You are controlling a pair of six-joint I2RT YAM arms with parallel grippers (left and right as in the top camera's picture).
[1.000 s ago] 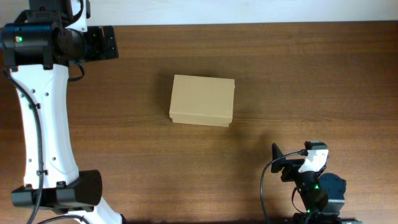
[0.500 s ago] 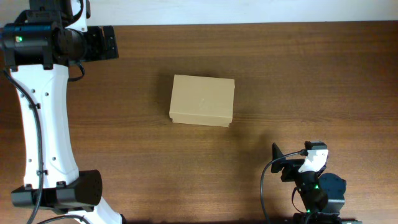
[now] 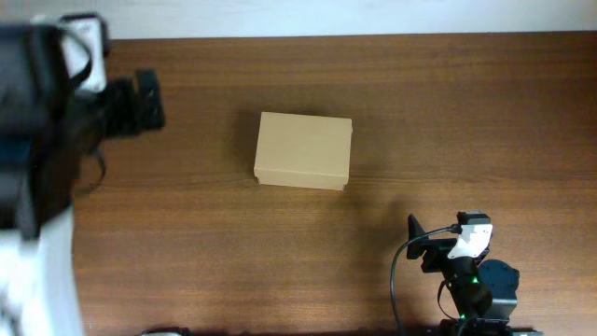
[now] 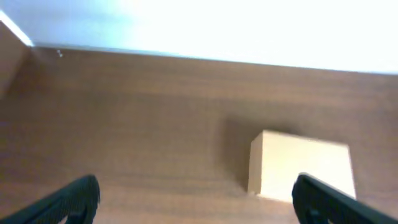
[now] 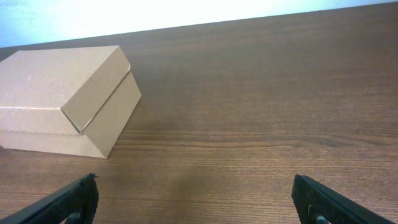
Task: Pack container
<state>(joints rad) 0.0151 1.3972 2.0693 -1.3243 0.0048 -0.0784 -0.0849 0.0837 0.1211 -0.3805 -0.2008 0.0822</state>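
Container (image 3: 303, 150) sits closed — both jaws spread wide.

A dark brown wood-grain worktop (image 3: 448, 121) fills the overhead view, its grain running left to right. Beyond its far edge lies a pale, brightly lit strip (image 3: 373, 14), which glares white in both wrist views.

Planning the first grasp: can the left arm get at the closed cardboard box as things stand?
Probably yes. The box sits alone on the table, lid shut, and the left gripper faces it with jaws wide open and nothing lying in between.
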